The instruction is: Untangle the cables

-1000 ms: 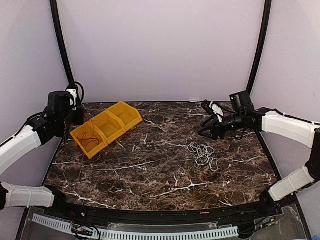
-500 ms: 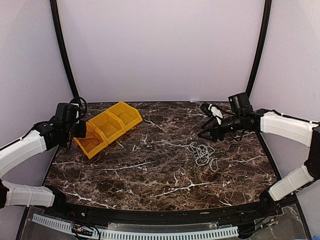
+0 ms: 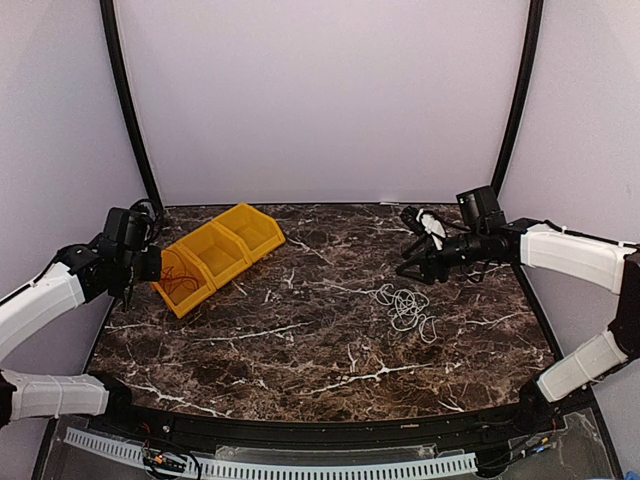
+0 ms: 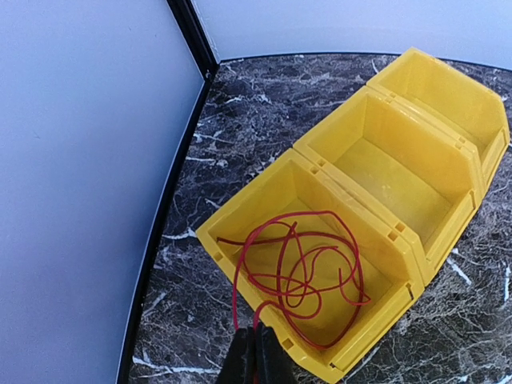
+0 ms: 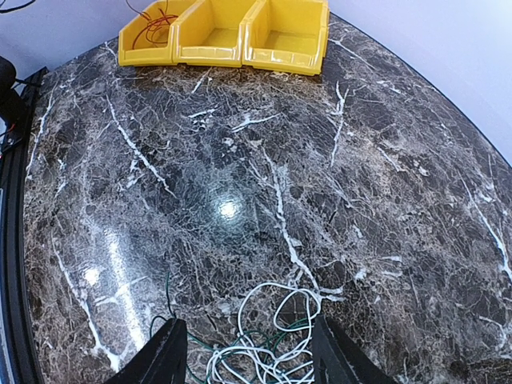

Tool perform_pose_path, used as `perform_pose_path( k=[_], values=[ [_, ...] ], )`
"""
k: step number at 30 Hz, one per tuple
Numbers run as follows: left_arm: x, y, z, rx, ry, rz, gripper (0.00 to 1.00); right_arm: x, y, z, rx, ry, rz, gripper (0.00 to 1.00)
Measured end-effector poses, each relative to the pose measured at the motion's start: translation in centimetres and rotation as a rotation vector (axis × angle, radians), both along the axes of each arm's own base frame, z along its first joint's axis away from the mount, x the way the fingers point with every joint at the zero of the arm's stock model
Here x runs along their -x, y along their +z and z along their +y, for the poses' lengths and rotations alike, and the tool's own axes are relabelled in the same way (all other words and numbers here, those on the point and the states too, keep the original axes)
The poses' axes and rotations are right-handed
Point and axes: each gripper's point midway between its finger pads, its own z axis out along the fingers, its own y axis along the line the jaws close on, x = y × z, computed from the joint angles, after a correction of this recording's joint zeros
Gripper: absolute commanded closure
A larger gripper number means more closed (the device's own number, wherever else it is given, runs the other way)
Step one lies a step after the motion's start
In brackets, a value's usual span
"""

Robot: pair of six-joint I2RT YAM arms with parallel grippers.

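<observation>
A thin red cable (image 4: 304, 264) lies as a loose coil in the end compartment of a yellow bin (image 4: 240, 196). Two of its strands run over the bin's near rim into my left gripper (image 4: 256, 332), which is shut on them just outside the bin. From above, that gripper (image 3: 148, 278) sits at the bin's left end, with the red cable (image 3: 176, 282) inside. A white cable (image 5: 273, 284) tangled with a dark green one (image 5: 167, 288) lies on the marble. My right gripper (image 5: 248, 324) hovers open over the tangle, its fingers on either side and apart from it.
The yellow bin (image 3: 225, 245) has three compartments and stands at the back left; the other two hold nothing. The white tangle (image 3: 405, 305) lies right of centre. Black frame posts and grey walls close in the sides and back.
My left arm has come down and drawn back to the left of the bin's end compartment, still shut on the red cable. The right gripper has barely shifted.
</observation>
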Motion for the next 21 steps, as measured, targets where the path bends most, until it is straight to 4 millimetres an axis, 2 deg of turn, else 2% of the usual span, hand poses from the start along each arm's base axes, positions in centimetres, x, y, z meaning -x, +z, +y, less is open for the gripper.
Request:
perform_pose_path(
  k=[6, 14, 21],
  values=[
    [-0.9, -3.0, -0.8, -0.012, -0.014, 0.111, 1.00, 0.0, -0.1, 0.0, 0.003, 0.004, -0.004, 0.45],
    [-3.2, -4.8, -0.8, -0.020, -0.017, 0.131, 1.00, 0.0, -0.4, -0.2, 0.013, 0.001, -0.005, 0.45],
    [-5.8, -5.7, 0.0, 0.077, 0.005, 0.139, 1.00, 0.0, -0.4, -0.2, 0.017, 0.002, -0.012, 0.45]
  ],
)
